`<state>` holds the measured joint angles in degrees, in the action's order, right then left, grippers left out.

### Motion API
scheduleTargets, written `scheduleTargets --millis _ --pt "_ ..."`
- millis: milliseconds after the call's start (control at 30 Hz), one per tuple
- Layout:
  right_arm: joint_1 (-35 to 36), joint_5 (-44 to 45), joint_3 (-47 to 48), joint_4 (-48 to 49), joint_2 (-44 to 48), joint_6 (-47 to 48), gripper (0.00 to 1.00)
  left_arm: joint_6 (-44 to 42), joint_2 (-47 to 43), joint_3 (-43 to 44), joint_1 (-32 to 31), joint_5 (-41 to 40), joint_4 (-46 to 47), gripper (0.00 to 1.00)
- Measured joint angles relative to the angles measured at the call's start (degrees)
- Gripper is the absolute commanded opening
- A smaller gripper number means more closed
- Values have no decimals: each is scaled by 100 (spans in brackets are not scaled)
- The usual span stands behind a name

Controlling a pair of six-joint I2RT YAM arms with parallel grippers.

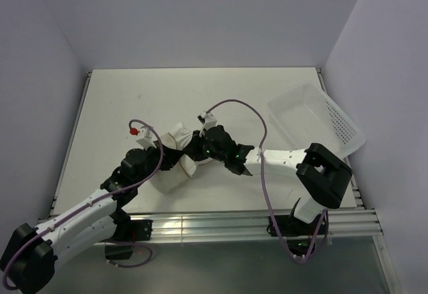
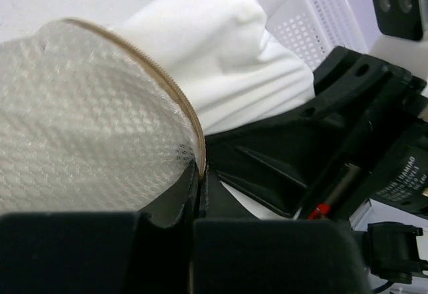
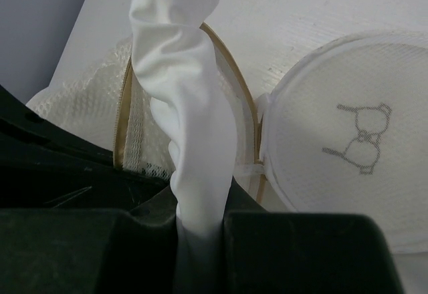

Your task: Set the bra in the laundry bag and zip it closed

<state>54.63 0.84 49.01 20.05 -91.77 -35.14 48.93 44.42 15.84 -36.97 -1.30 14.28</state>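
The laundry bag (image 1: 170, 177) is held up open over the middle near part of the table, a white mesh pouch with a tan rim (image 2: 160, 73). Its round lid (image 3: 348, 140) with the black bra-shaped mark is folded back beside the opening. My left gripper (image 2: 199, 177) is shut on the bag's tan rim; it also shows in the top view (image 1: 162, 159). My right gripper (image 3: 198, 217) is shut on the bra (image 3: 184, 93), a bunched white fabric that stands up in front of the bag's opening. The bra also shows in the left wrist view (image 2: 214, 53). From above, my right gripper (image 1: 194, 150) hides part of the bra.
A white perforated plastic tray (image 1: 348, 130) sits tilted at the right edge of the table; it also shows in the left wrist view (image 2: 321, 13). Both arms meet closely over the bag. Grey walls stand on three sides.
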Motion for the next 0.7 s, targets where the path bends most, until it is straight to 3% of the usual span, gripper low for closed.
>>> scheduleTargets --millis 167,367,533,700 --pt "-352 87 -457 -221 793 24 0 -219 962 741 -35 258 304 0" --pt "-831 544 -404 -1139 2507 431 0 -317 2120 2181 -627 654 1220 0" --pt "-826 378 -332 -1187 2813 647 0 -155 1521 1362 -776 595 1971 0" --pt "-824 -103 -573 -837 1961 710 0 72 743 -258 -772 315 2184 1"
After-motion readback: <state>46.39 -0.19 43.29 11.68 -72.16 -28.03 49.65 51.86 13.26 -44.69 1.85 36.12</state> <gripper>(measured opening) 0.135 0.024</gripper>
